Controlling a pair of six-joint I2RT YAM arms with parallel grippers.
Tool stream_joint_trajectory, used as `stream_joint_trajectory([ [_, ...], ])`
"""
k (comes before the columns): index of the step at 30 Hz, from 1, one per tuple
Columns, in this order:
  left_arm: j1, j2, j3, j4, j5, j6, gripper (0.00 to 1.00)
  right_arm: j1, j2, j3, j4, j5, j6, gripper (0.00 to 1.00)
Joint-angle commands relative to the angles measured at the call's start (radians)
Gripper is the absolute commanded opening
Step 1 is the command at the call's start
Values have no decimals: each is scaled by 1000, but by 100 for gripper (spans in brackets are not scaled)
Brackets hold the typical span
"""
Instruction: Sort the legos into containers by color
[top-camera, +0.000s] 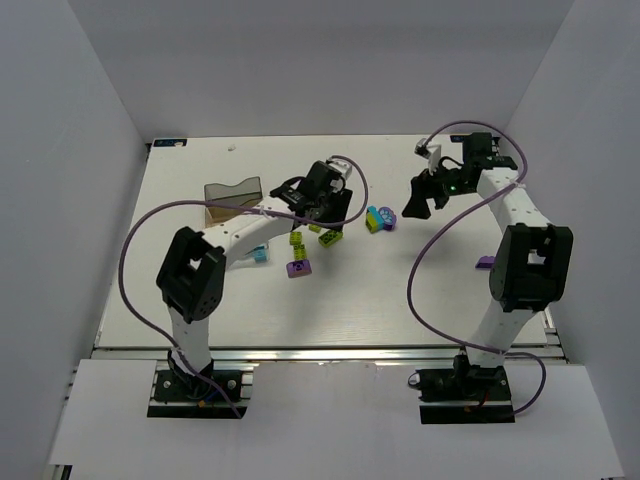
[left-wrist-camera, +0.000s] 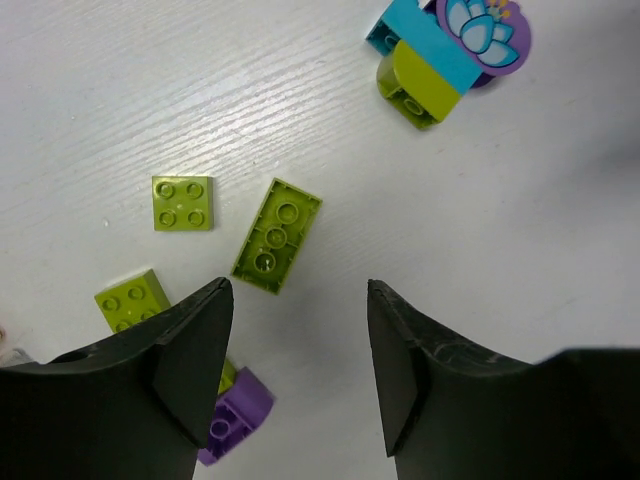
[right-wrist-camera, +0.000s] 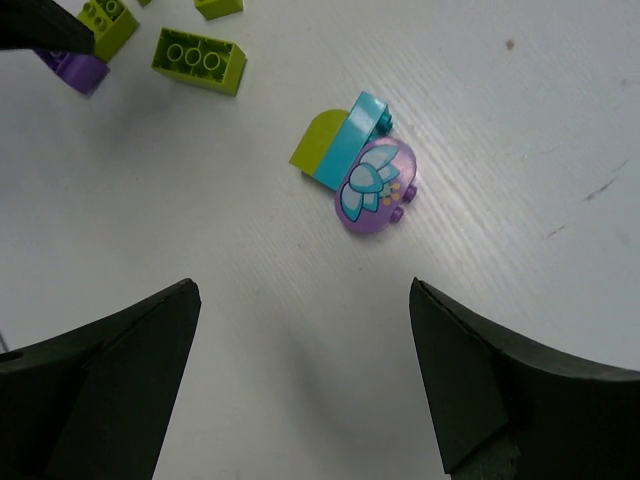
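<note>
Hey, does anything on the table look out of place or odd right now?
One purple brick lies alone beside the right arm, apart from the other legos. Near the middle, a lime piece, a teal piece and a purple flower disc touch in one mixed-colour cluster.

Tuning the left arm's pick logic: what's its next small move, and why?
Likely ease the left gripper forward and down over the long lime brick: its jaws stand open and empty, and that brick lies flat just ahead of them, apart from its neighbours.
</note>
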Motion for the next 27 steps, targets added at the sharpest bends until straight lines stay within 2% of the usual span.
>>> stream_joint_trajectory([
  [1,-5,-131,-63,31,12,-92,66,3,9,116,-163,-79,-337,89],
  [5,-4,-237,-148,54,7,-160,67,47,45,165,-258,-43,-767,89],
  [9,-2,-338,-214,60,-20,-224,69,99,93,162,-297,67,-1007,90],
  [12,-1,-430,-278,72,-54,-277,70,127,148,187,-291,97,-1051,89],
  [20,5,-648,-432,83,-131,-392,72,159,252,242,-164,129,-960,89],
  [27,5,-788,-525,72,-181,-461,74,199,320,293,-159,155,-933,89],
])
